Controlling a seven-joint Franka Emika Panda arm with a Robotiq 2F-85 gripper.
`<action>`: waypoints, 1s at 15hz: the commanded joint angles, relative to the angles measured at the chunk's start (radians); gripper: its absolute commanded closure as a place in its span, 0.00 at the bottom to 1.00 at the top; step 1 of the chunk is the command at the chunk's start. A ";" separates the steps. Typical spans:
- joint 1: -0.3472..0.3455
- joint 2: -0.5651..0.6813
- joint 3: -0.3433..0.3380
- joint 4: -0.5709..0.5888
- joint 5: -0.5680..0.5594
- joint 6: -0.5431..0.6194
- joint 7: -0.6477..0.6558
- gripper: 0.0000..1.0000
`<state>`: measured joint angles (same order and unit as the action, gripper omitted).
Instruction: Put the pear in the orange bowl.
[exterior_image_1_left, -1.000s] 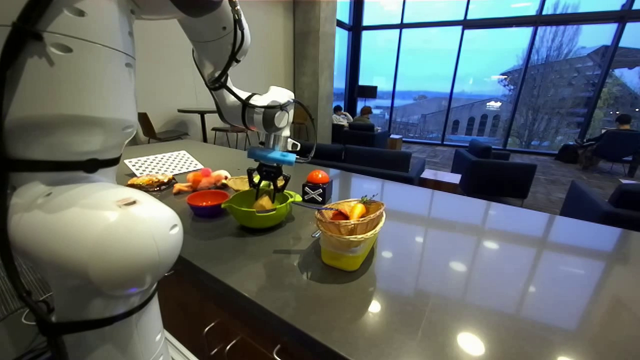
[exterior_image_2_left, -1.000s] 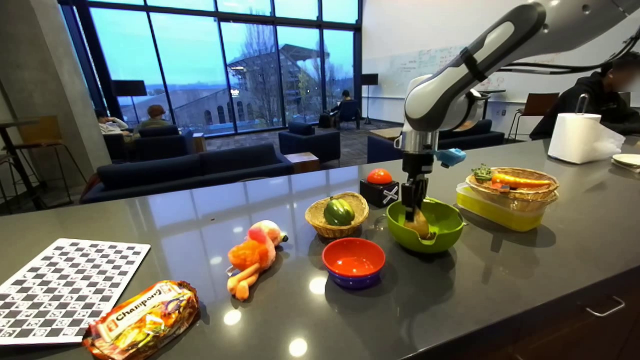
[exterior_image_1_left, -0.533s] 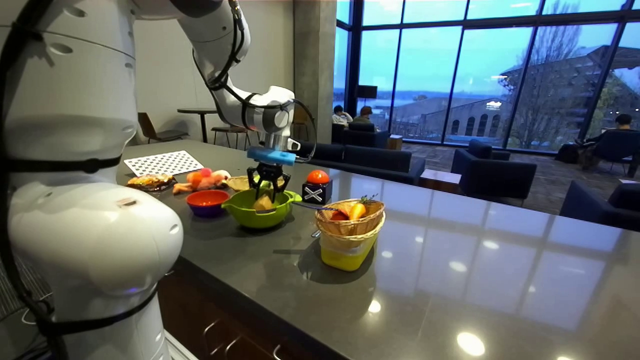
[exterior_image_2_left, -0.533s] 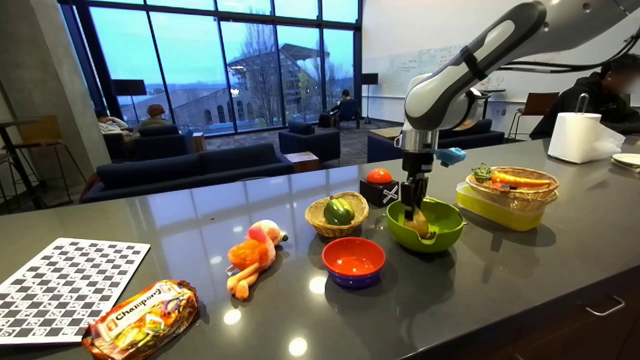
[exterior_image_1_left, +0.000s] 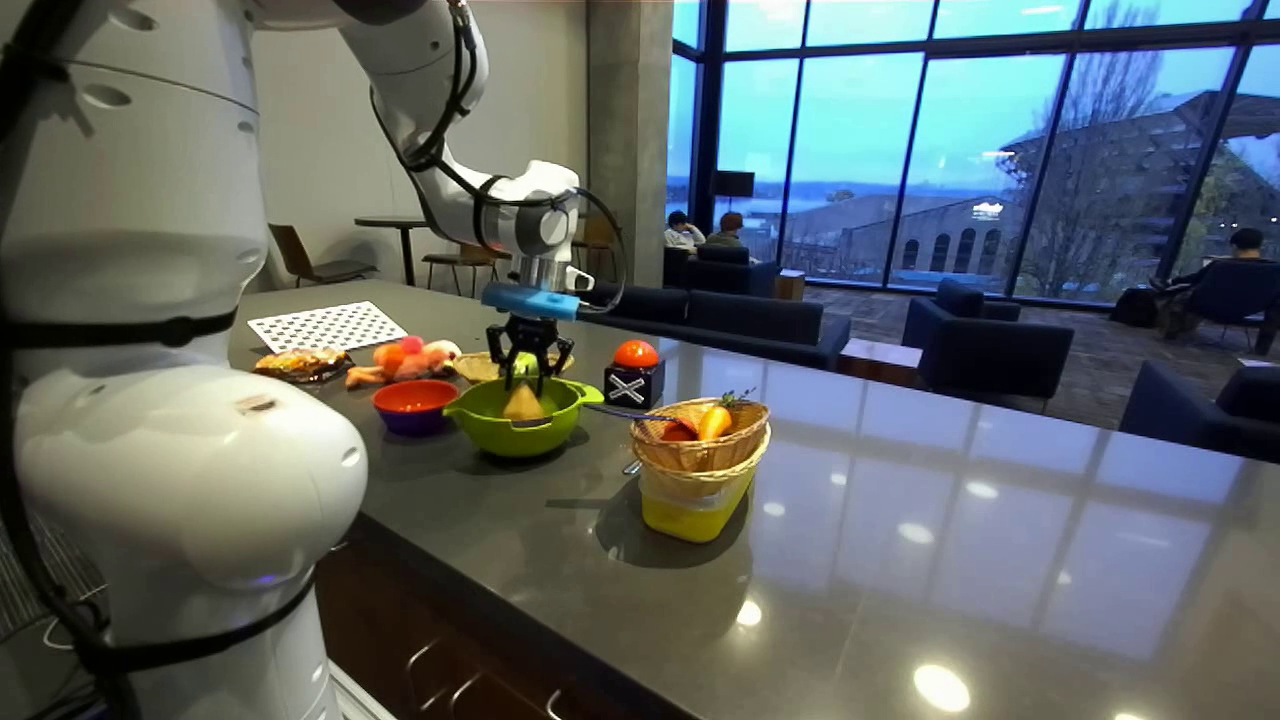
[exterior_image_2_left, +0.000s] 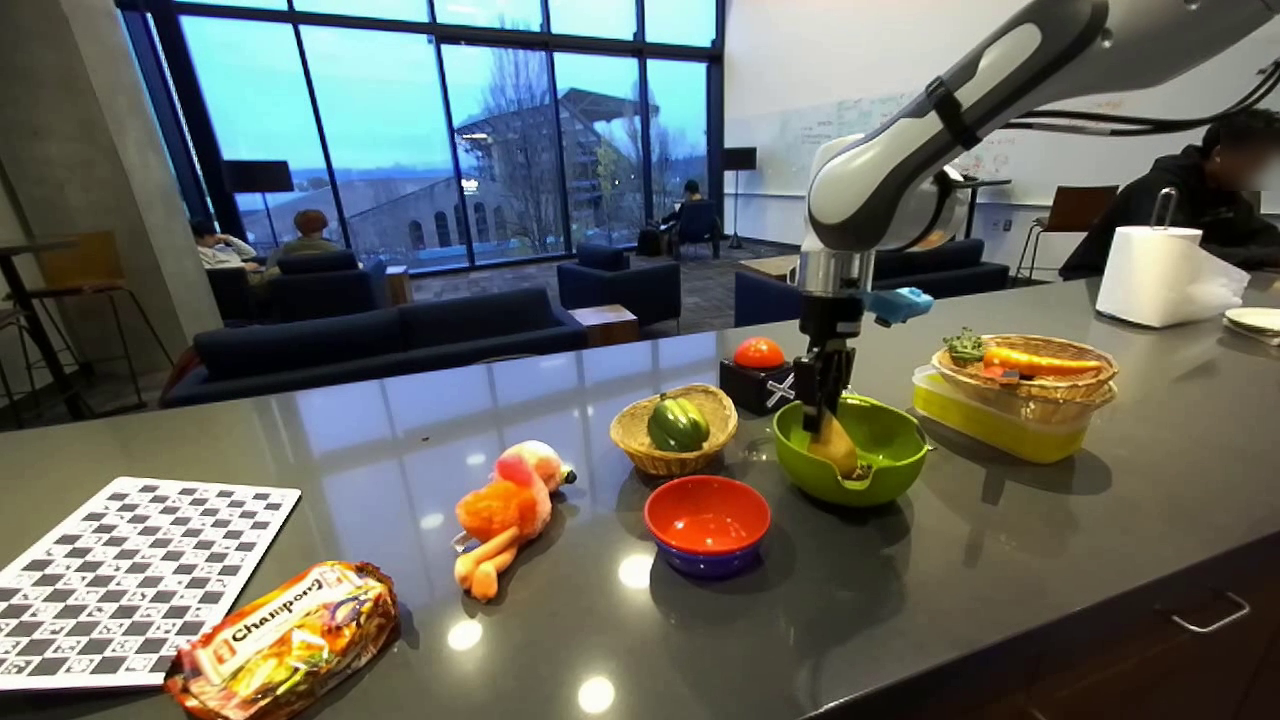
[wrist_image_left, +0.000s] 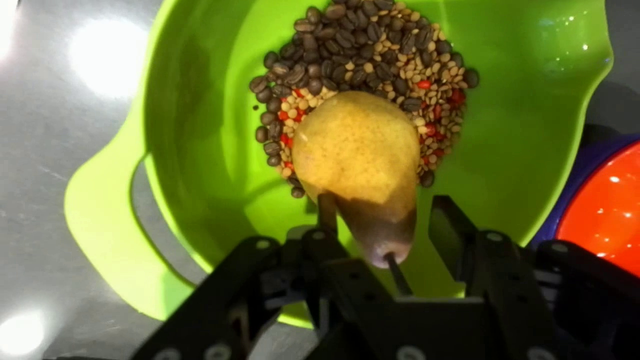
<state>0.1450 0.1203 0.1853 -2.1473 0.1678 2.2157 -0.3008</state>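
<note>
I record that my gripper (wrist_image_left: 385, 212) has risen and shifted slightly, its jaws parted astride the neck of the pear (wrist_image_left: 357, 150), which remains unclasped inside the green bowl (exterior_image_2_left: 820, 485), so I judge the transfer to the orange bowl (exterior_image_2_left: 706, 520) outstanding.

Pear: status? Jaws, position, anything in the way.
Jaws open, neck of pear between, gap on one side. Sitting among beans in green bowl. That bowl's wall between pear and orange bowl.
</note>
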 joint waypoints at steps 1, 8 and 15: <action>0.005 -0.054 0.002 -0.029 0.005 -0.014 0.036 0.72; 0.004 -0.034 -0.004 -0.020 -0.002 -0.018 0.055 0.04; -0.014 0.009 -0.020 -0.010 0.017 -0.017 0.054 0.00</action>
<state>0.1423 0.1178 0.1736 -2.1618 0.1687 2.2078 -0.2546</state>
